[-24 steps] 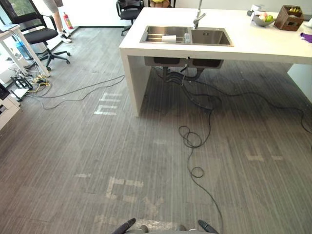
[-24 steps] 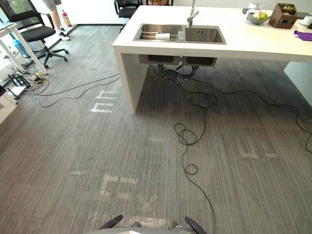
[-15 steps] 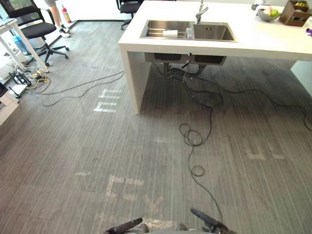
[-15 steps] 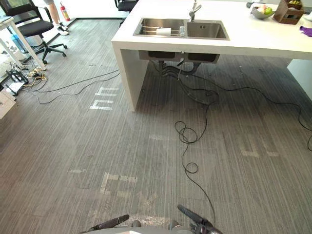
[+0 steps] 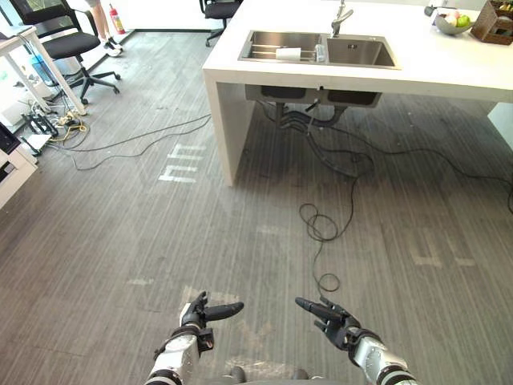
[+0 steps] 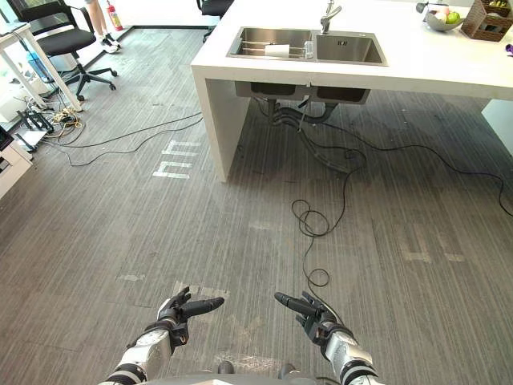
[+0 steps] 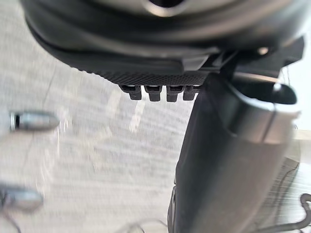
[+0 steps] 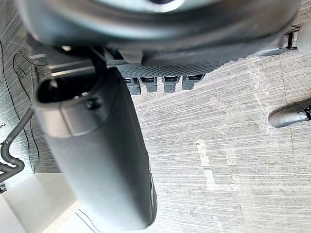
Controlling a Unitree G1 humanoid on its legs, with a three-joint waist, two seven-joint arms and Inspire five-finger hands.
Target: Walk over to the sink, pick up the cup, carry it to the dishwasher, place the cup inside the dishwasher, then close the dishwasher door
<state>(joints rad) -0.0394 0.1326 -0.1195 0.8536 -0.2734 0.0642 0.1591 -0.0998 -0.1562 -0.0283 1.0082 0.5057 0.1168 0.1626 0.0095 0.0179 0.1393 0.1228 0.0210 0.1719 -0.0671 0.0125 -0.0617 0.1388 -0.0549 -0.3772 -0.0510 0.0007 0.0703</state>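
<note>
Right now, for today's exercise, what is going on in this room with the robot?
The robot stands on the open floor, some way short of the white counter. Its left hand and right hand are held out low in front of it, fingers straight, holding nothing. The white cup lies in the left basin of the sink, not yet picked up. So the walk to the sink is not finished.

Cup (image 5: 288,54) in sink (image 5: 365,53) on counter (image 5: 433,66), chair (image 5: 68,44) far left
</note>
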